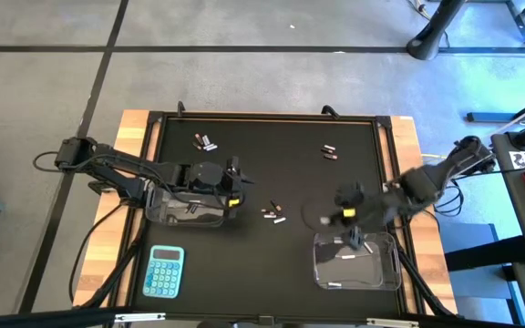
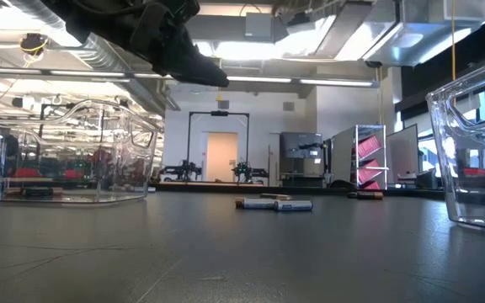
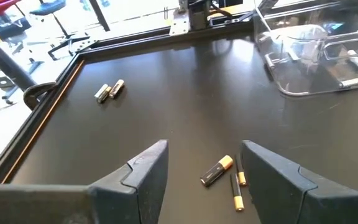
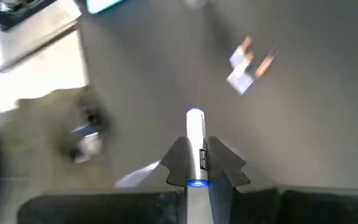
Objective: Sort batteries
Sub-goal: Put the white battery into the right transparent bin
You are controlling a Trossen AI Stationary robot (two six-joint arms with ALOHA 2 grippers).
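High view: batteries (image 1: 273, 214) scattered mid-surface (image 1: 272, 173); right hand (image 1: 346, 213) above the right tub (image 1: 356, 261), left hand (image 1: 233, 187) over the mat just right of the left tub (image 1: 185, 207).

Left wrist view: left hand (image 3: 204, 163) wide apart, empty, three batteries beneath.

Right wrist view: right hand (image 4: 196, 163) clamped on a silvery battery (image 4: 196, 134), long axis pointing straight ahead past the fingertips.

Matt black mat (image 1: 272, 182); clear glossy plastic tubs (image 1: 386, 273); wooden table edge (image 1: 135, 137)
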